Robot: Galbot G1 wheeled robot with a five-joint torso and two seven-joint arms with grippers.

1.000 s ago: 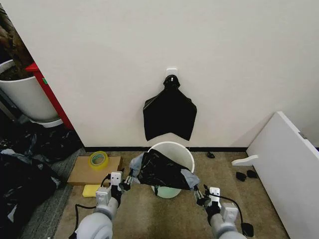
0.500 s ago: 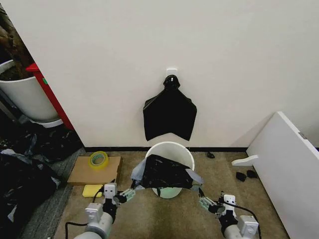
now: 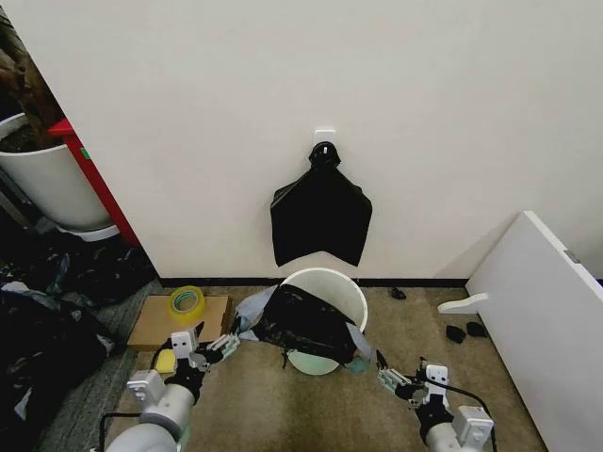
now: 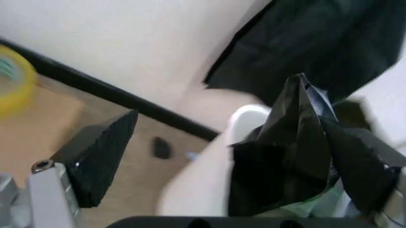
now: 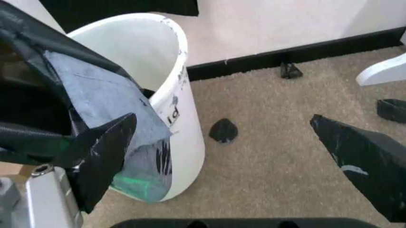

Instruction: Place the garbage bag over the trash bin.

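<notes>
The trash bin (image 3: 325, 287) stands on the carpet close to the far wall, directly below a flat black bundle (image 3: 321, 215) hung on the wall. The garbage bag (image 3: 306, 325) is draped over the near side of the bin's rim, spilling down the near wall, with pale grey folds showing at its left and right edges. The far part of the rim is bare.

The left gripper (image 3: 215, 347) is just left of the bag's left corner; its fingers are spread, and one finger (image 4: 101, 154) stands apart from the bag in the left wrist view, though the other side appears to lie against the plastic and contact cannot be confirmed. The right gripper (image 3: 388, 378) sits near and right of the bin, fingers spread wide with nothing between them.

A yellow tape roll (image 3: 186, 302) rests on a cardboard sheet (image 3: 155, 330) to the left.
</notes>
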